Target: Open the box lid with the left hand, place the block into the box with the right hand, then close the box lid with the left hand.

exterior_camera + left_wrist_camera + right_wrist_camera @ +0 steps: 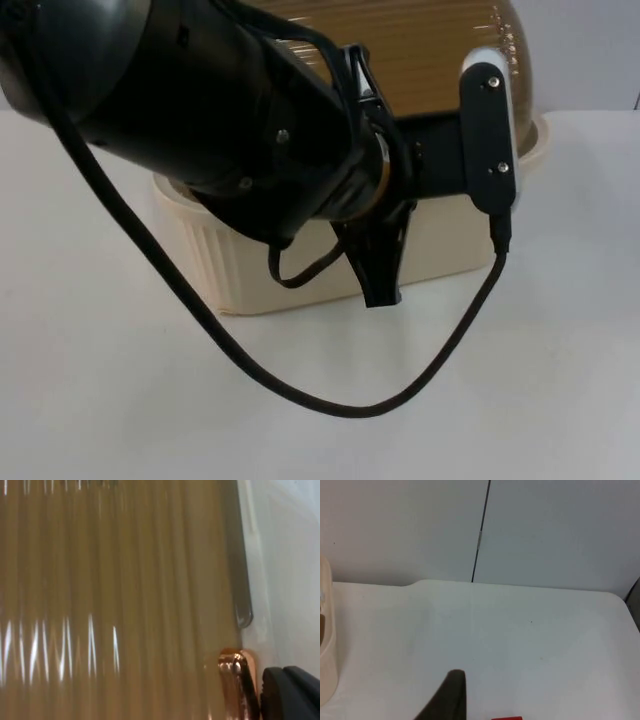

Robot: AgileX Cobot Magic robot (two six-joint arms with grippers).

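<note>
**Operator:** Where does the job stand right now?

**Observer:** You've still got the lid [420,50] shut. In the top view the amber ribbed dome sits down on the cream box [440,245], so the first step is still to be done. Your left arm crosses right in front of the box, with the left gripper [378,262] hanging over its front wall. The left wrist view looks straight at the lid's ribs, with a coppery fitting [235,680] near the black fingertip. That gripper is shut, but I cannot tell whether it is clamped on anything.

**Operator:** And the block?

**Observer:** A sliver of red, probably the block [507,718], lies on the table [520,630] in the right wrist view, just beside the right gripper's dark fingertip [451,700] and well apart from the box edge at the side. You can't judge that gripper's fingers.

**Operator:** So what's left?

**Observer:** As I read it, the lid still has to come open and the block go in, then you close the lid.
</note>
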